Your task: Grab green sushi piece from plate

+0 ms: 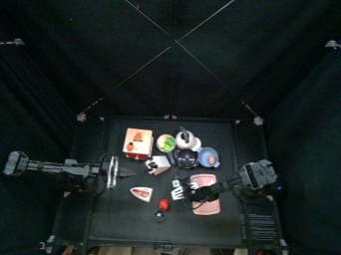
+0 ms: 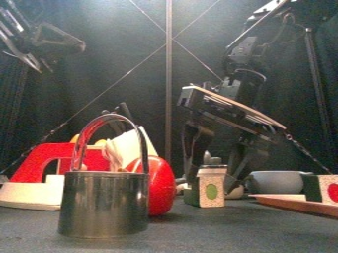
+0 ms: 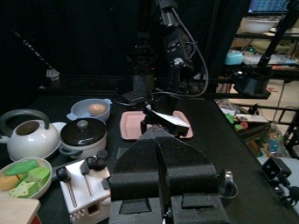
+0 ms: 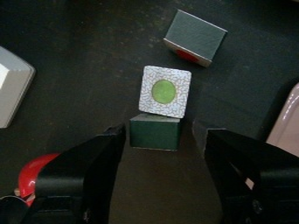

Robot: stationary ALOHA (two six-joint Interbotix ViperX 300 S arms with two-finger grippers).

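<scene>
A sushi piece (image 4: 166,90) with a white face and a green middle lies on the black table, off the pinkish-tan plate (image 4: 286,122). A dark green block (image 4: 153,133) sits right beside it, between the tips of my right gripper (image 4: 163,140), whose jaws stand wide open around it without touching. In the front view the green-dotted piece (image 2: 211,185) stands under the right gripper (image 2: 220,163), with the plate (image 2: 297,202) to its right. My left gripper (image 3: 163,175) is shut and empty, resting at the table's left and facing the plate (image 3: 146,125).
Another dark green and red piece (image 4: 195,38) lies farther off. A metal cup (image 2: 103,198) and a red ball (image 2: 158,186) stand at the front. A teapot (image 3: 30,136), small bowls (image 3: 91,108) and an orange-tan box (image 1: 136,139) fill the back.
</scene>
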